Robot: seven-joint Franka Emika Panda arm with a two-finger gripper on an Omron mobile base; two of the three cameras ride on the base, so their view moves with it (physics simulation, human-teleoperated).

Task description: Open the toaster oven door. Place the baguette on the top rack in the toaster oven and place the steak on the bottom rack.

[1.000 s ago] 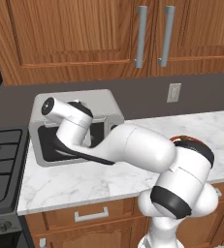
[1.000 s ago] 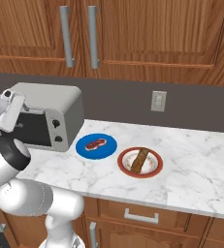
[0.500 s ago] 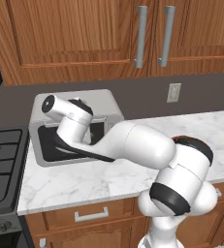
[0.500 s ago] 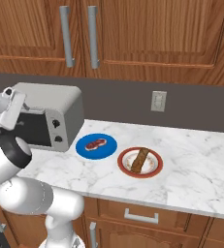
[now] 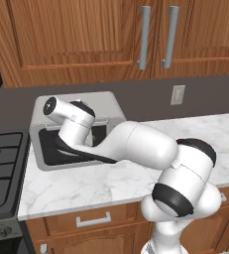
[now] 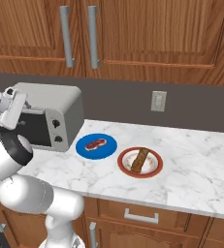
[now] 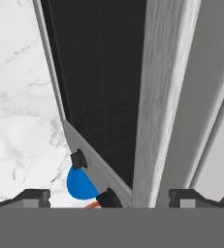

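Grey toaster oven door (image 7: pixel 154 97) top edge lies between gripper (image 7: pixel 108 196) fingertips, jaws wide (nothing clamped); edge runs crosswise, pull outward-down.

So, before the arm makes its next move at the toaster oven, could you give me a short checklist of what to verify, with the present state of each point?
1. Gripper at the top edge of the toaster oven door: ok.
2. Gripper open, one fingertip on each side of the door's top bar: ok.
3. Door opened: not ok, it looks shut or barely ajar.
4. Steak waiting on the blue plate: ok.
5. Baguette waiting on the red-rimmed plate: ok.
6. Racks inside free: cannot tell, the glass is too dark.
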